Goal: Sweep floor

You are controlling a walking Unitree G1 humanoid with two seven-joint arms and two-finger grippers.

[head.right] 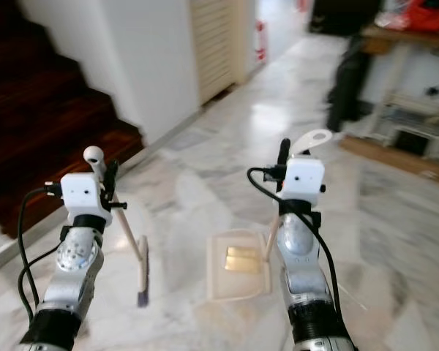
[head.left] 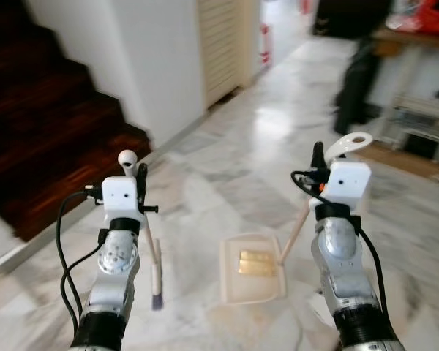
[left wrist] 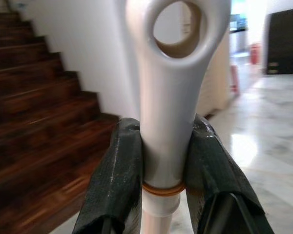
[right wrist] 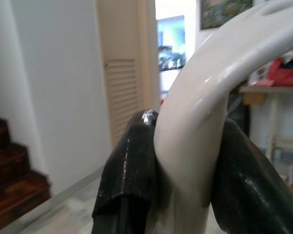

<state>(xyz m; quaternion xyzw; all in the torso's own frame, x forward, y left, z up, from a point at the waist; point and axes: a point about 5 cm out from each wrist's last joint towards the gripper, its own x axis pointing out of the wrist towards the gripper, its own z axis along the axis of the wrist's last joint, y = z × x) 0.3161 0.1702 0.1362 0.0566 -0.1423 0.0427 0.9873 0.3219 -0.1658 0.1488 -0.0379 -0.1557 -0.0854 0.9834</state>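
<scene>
Item one, broom (head.left: 154, 259): being held by the left gripper (left wrist: 161, 161), whose two black fingers (left wrist: 115, 180) are being pressed against either side of the pale handle just below its hanging loop, so that the shaft is being kept near upright and the dark bristle end is being rested on the marble floor (head.left: 227, 168) to the left of the dustpan

Item two, dustpan (head.left: 251, 269): being held by the right gripper (right wrist: 185, 161), the fingers being closed around the curved top of its long handle (head.left: 349, 143); the cream tray is being kept flat on the floor between the two arms, its open mouth seemingly being turned left, toward the broom, though blur is making this hard to confirm. A flat gold rectangular label is being carried inside the tray

Item three, surroundings: dark wooden stairs (head.left: 51, 131) being passed on the left, a louvred door (head.left: 223, 44) ahead, a table (head.left: 417, 44) at the right; both tools are judged as being held high on their handles so that the floor can be reached without bending
</scene>
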